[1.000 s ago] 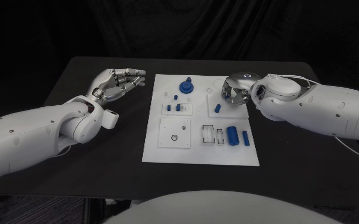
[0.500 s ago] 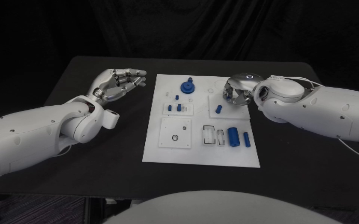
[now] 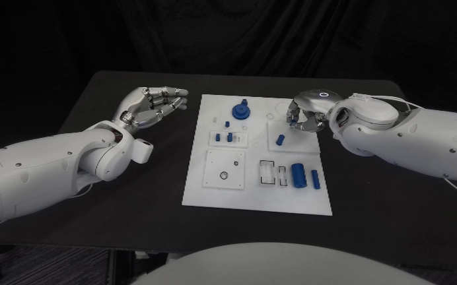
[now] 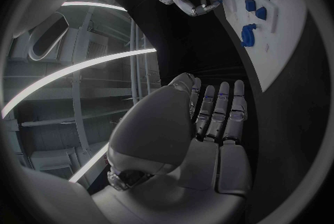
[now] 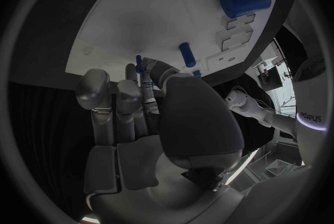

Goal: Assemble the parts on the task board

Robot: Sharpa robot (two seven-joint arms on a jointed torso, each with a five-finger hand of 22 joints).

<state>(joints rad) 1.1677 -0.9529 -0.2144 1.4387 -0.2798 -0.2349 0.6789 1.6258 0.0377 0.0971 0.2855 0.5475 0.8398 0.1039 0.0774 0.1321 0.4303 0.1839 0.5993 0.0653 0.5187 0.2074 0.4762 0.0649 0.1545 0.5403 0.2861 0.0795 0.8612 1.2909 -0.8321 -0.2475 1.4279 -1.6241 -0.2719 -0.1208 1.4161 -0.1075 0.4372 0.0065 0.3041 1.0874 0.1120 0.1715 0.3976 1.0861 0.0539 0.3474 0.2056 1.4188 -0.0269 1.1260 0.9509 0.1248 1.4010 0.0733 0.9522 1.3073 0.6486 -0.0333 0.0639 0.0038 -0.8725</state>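
Black table (image 3: 114, 94), matte top, set against a dark backdrop. One item lies directly on it: white task board (image 3: 257, 202), rectangular, placed flat near the middle, its long side running away from the robot. Bare black surface shows on both sides of the board.

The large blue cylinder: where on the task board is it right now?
In the head view the large blue cylinder lies in the near right part of the task board, between a clear rectangular slot and a slimmer blue rod, nearer the robot than the right hand.
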